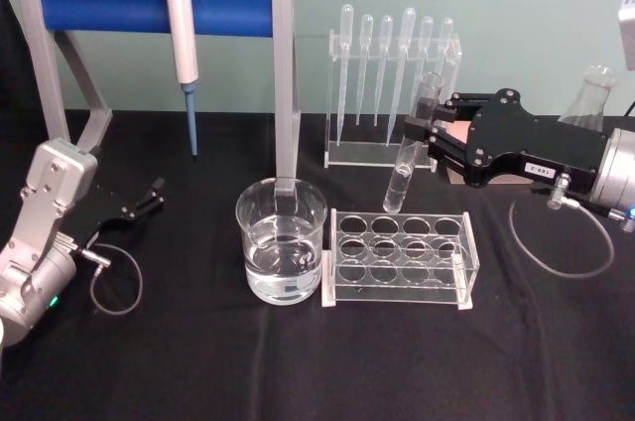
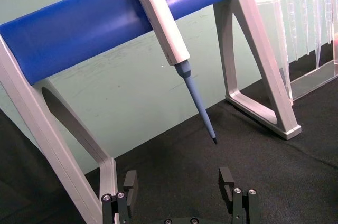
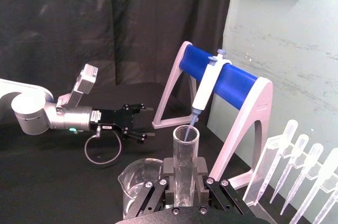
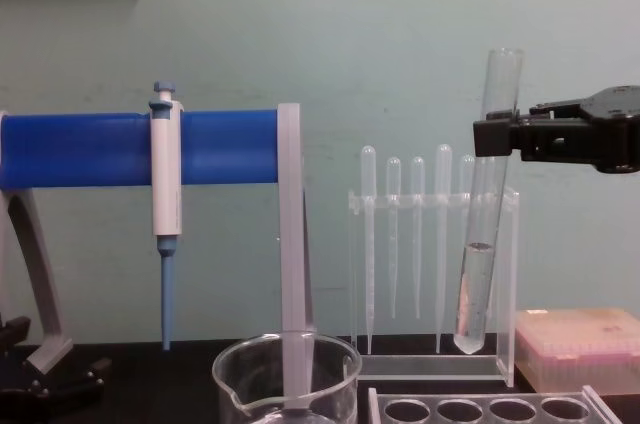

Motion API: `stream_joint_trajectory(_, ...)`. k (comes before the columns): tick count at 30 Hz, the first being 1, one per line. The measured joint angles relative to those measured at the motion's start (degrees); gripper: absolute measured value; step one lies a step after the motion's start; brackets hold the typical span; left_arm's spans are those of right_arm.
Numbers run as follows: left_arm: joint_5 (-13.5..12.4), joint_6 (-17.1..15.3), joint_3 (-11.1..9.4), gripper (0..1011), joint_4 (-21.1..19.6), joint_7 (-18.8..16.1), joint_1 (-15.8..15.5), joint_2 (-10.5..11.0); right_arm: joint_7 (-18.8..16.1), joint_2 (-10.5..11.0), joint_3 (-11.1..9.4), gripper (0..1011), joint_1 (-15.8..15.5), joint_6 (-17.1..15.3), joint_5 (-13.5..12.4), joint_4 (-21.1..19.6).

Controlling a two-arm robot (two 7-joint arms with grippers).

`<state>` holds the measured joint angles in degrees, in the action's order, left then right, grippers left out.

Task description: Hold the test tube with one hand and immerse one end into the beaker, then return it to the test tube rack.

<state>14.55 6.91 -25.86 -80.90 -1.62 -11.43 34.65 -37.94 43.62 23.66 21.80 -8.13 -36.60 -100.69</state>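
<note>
My right gripper (image 1: 422, 133) clamps the test tube (image 1: 405, 171) high on its body, right of centre in the head view. That leaves its rounded end free near the rack (image 1: 397, 292), beside the beaker (image 1: 250, 242). My left gripper (image 1: 149, 199) idles, fingers spread, at lower left.

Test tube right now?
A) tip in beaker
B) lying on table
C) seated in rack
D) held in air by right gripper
D: the right gripper is shut on the test tube, its rounded end hanging clear of the test tube rack and the beaker.
</note>
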Motion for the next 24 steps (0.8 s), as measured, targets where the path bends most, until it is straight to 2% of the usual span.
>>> stream_joint_trajectory(24,0.0,0.0,0.0,1000,0.0,0.0,0.0,0.0,0.0,0.0,0.0,242,0.0,0.0,0.0,0.0)
